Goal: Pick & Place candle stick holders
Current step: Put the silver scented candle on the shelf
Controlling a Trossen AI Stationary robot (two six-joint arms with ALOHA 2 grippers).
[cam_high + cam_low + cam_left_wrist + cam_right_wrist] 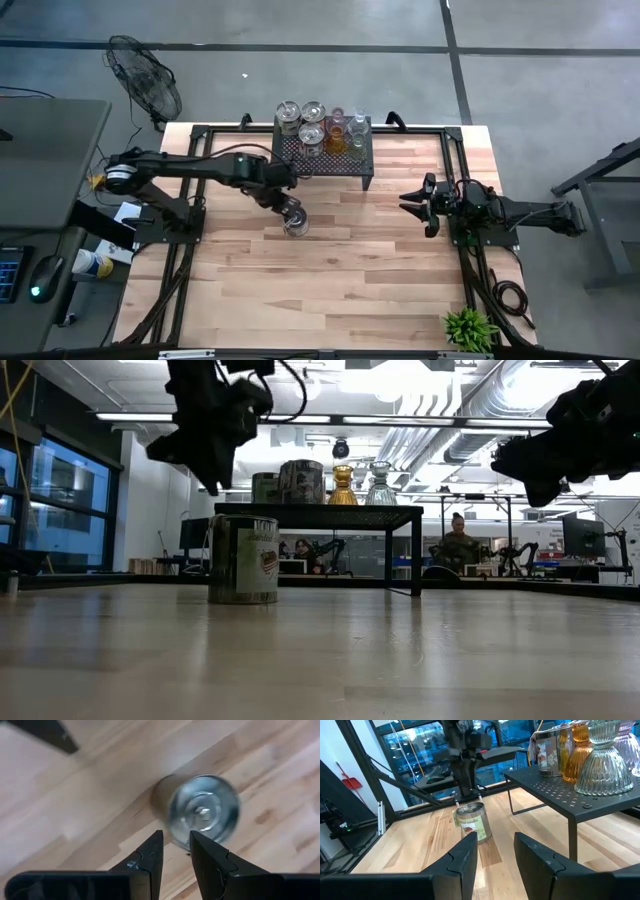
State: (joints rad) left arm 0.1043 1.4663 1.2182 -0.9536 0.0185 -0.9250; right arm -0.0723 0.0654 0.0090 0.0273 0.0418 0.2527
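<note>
Tin holder [295,219]: silvery, cylindrical, paper label on the side; upright on the worktop [380,280], in front of the stand, apart from the other holders.
Left end effector [283,205]: directly above the tin, not touching; fingers [150,855] narrowly parted, nothing between them.
Risk, tin: smooth metal wall likely slippery; a graze from a descending finger could tip or roll it.
Remaining holders [322,126]: clustered on the stand; silvery tins, an amber glass [343,485], a clear ribbed glass [600,762] with flared base.
Risk, cluster: tight packing; reaching for one may knock a neighbour off the edge, and glass may break.
Stand [355,165]: black perforated metal, thin legs.
Right end effector [420,206]: waiting at the worktop's right side, narrowly parted, empty.
</note>
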